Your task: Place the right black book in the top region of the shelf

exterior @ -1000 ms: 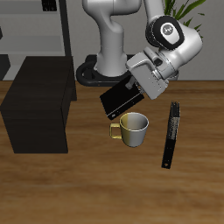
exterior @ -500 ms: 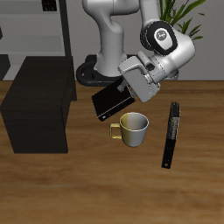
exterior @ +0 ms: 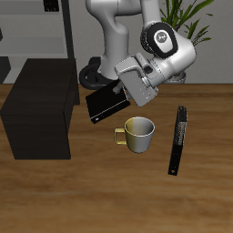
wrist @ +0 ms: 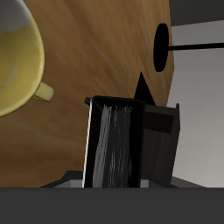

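book black | shelf black | mug white and yellow | table wood-brown | thin book black, spine marks perhaps grey

No text, label, brand, number or sign can be read in either view. The right black book has a plain dark cover, and in the wrist view the grey edges of its pages show between the covers. The shelf is plain black on all visible sides. The mug carries no print. The thin black book lying on the table has some greyish marks along its spine; perhaps they are lettering, but they are too small to read.
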### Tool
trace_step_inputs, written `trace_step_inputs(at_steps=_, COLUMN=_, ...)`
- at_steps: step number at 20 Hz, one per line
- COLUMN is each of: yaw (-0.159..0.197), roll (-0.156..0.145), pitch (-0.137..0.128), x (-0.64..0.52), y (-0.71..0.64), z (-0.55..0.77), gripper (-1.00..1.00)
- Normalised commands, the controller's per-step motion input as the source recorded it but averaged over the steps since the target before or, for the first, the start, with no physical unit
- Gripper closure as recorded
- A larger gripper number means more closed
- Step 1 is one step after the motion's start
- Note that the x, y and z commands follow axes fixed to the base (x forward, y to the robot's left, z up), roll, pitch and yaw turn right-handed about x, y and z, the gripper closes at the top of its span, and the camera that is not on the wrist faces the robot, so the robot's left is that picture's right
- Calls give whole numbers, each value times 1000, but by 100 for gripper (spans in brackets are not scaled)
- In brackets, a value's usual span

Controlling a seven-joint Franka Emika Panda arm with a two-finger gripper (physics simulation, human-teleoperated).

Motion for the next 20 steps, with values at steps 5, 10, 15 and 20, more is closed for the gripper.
trace_step_inputs(at_steps=5, yaw=-28, roll=-40, pitch=-2, x=59, y=-261, z=71, gripper=100)
trace_step_inputs(at_steps=10, yaw=-8, roll=-2, pitch=11, x=54, y=-142, z=-61, gripper=100)
trace_step_inputs(at_steps=15, yaw=2, roll=-19, pitch=6, x=41, y=-105, z=-104, gripper=100)
trace_step_inputs(at_steps=20, yaw=-4, roll=1, pitch=9, x=39, y=-59, z=-60, gripper=100)
